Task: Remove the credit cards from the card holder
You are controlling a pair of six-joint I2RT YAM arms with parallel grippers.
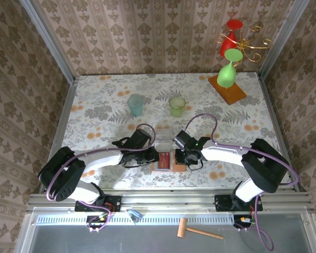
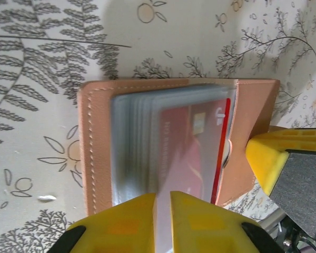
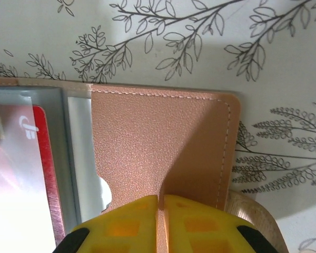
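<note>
The tan card holder (image 1: 168, 161) lies open on the table between my two grippers. In the left wrist view its leather cover (image 2: 95, 137) frames a stack of grey-blue clear pockets, and a red credit card (image 2: 189, 142) sits inside the top pocket. My left gripper (image 2: 163, 211) is shut on the near edge of that pocket leaf. My right gripper (image 3: 160, 208) is shut on the holder's tan right flap (image 3: 158, 137), pinning it. The red card's corner (image 3: 39, 137) shows beside that flap. From above, the left gripper (image 1: 154, 156) and right gripper (image 1: 182, 157) flank the holder.
A small clear tray (image 1: 163, 136) sits just behind the holder. Farther back stand a blue-green cup (image 1: 136, 104) and a green cup (image 1: 177, 106). A wooden stand (image 1: 227, 89) with a red and a green glass is at the back right. A wooden mallet (image 1: 200, 230) lies below the rail.
</note>
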